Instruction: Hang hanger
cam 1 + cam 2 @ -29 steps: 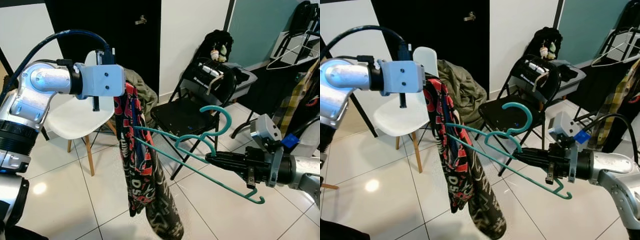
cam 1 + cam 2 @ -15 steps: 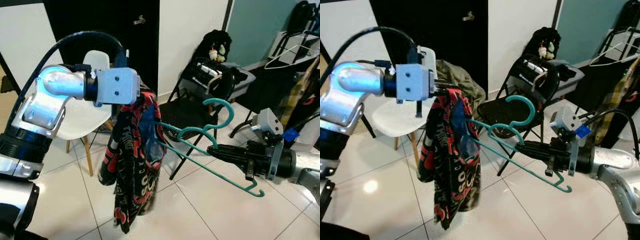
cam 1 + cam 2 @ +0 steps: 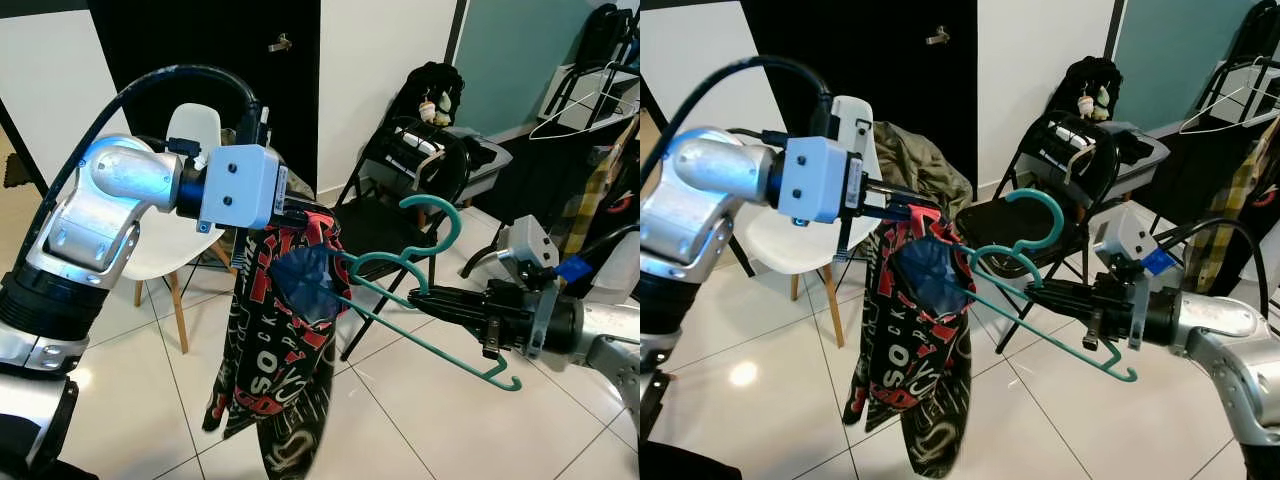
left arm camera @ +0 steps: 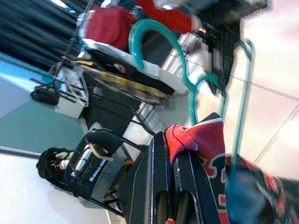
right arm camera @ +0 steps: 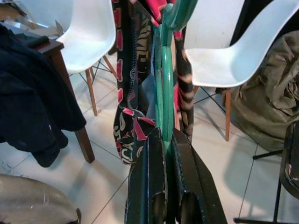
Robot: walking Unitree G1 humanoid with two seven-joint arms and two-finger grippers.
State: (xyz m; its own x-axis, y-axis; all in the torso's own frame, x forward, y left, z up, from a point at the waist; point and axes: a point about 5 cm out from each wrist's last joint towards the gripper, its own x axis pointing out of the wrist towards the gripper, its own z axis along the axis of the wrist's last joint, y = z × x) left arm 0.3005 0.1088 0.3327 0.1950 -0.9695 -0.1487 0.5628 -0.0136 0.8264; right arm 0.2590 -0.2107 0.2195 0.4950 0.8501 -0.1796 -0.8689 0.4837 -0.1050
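Note:
A teal plastic hanger is held level, its hook pointing up, with my right gripper shut on its middle below the hook. A red, black and blue patterned garment dangles from my left gripper, which is shut on its top edge. The hanger's left end pokes into the garment's blue inner side. In the left wrist view the fingers pinch red cloth beside the hanger. Along the right wrist view, the teal bar runs out between the fingers toward the garment.
A white chair stands behind the left arm, with an olive jacket heaped next to it. One black folding chair stands behind the hanger, with bags piled behind it. A clothes rack with a white hanger is at the far right.
My left arm has swung right with the garment, bringing its top up to the hanger's left end. The cloth has swung and now drapes around that end. The right gripper barely moved.

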